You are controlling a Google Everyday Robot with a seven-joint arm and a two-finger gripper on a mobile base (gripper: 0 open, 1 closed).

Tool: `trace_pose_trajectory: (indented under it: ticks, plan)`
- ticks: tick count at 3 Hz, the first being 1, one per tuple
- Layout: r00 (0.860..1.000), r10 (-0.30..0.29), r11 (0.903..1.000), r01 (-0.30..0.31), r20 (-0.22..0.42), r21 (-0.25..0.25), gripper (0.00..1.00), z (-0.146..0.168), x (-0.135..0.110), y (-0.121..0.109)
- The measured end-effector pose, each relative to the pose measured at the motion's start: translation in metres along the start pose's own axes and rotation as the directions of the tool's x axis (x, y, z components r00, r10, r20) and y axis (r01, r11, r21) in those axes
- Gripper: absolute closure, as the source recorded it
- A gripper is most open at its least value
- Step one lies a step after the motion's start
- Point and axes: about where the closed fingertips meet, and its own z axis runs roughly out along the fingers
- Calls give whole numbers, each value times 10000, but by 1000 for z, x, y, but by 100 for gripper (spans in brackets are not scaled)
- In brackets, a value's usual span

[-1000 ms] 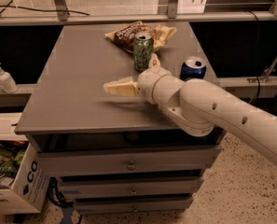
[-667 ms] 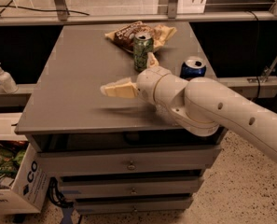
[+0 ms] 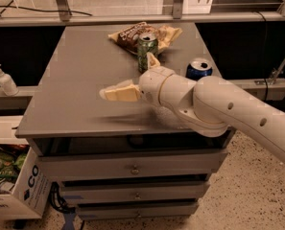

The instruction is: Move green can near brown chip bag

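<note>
A grey drawer cabinet [image 3: 84, 166], over whose top the gripper [image 3: 128, 75] is held spread, is seen on speckled floor [image 3: 247, 195] beside a cardboard box [image 3: 17, 190].

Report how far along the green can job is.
Done: the green can stands upright directly in front of the brown chip bag, at the far side of the table. In hand: nothing; the gripper is open and empty, just in front of the can. Left: probably only pulling the arm clear.
</note>
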Motion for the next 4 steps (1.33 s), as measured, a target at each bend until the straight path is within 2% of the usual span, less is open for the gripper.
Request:
trace_pose_trajectory:
  ticks: [1,2,3,4]
  plan:
    - [10000,-87,9988,87,18,-482,0,6,0,-1]
    - [9996,-89,9870,45,-268,-1609,0,15,11,18]
    - [9984,14,9643,-162,-561,-2643,0,12,20,43]
    - [9985,17,9599,-172,-556,-2798,0,11,20,47]
